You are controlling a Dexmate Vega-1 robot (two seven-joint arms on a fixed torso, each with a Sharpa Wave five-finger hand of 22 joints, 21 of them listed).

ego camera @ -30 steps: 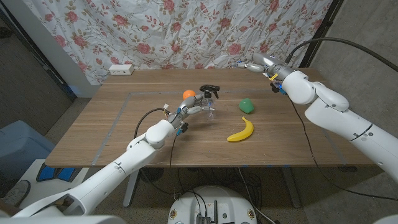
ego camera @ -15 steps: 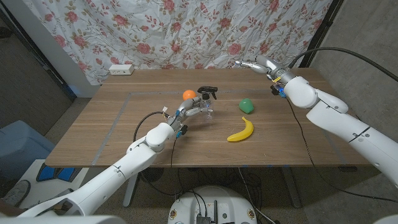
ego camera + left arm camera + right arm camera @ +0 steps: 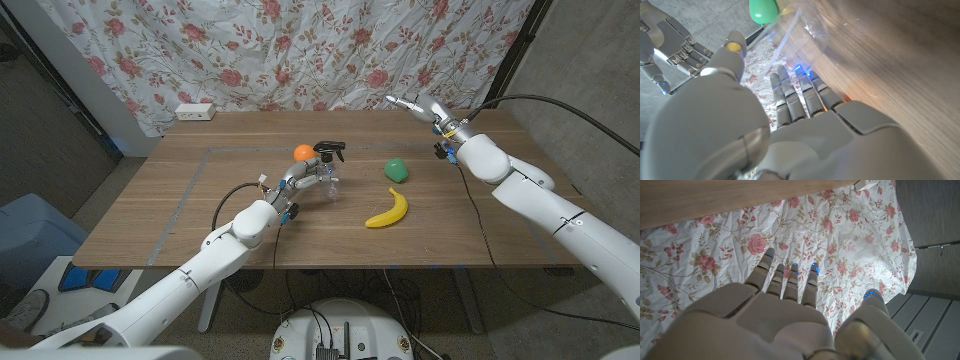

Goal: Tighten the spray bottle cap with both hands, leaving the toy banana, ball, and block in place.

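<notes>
Spray bottle (image 3: pixel 331 180) unlabelled, left hand (image 3: pixel 303 176) gripping

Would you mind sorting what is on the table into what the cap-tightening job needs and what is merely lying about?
For the job:
spray bottle
its black cap
left hand, at the bottle
right hand, raised near the curtain

Lying about:
toy banana
green block
orange ball
white power strip
</notes>
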